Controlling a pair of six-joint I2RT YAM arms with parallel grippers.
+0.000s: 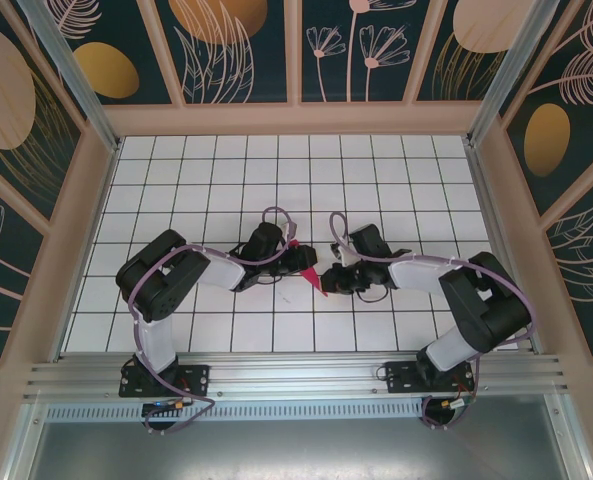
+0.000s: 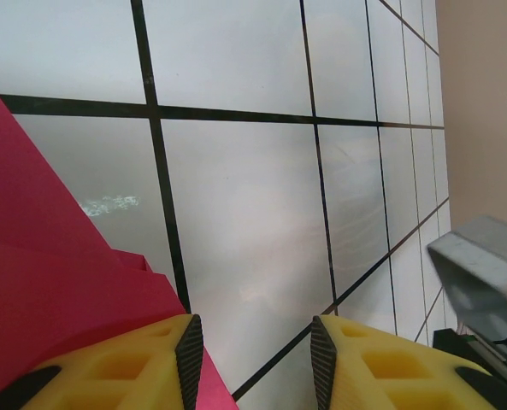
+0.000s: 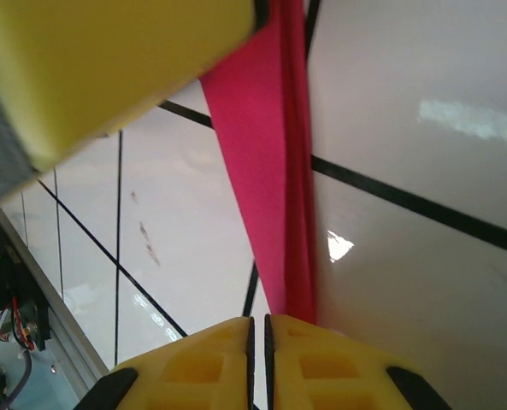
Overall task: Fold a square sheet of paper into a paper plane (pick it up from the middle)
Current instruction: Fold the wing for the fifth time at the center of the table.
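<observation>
at mid table [image 1: 396, 180], i read left pincer [image 2: 257, 342] open beside the paper [image 3: 262, 171]; right pincer [image 3: 258, 329] closed at its edge.

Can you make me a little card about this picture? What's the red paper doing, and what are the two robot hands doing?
paper: red paper, folded into a narrow, layered shape
where: middle of the white tiled table, between the two hands
left hand: open, paper beside one finger, tiles showing through the gap
right hand: shut, the paper's end beside one finger
arms: both reach inward and nearly meet
</observation>
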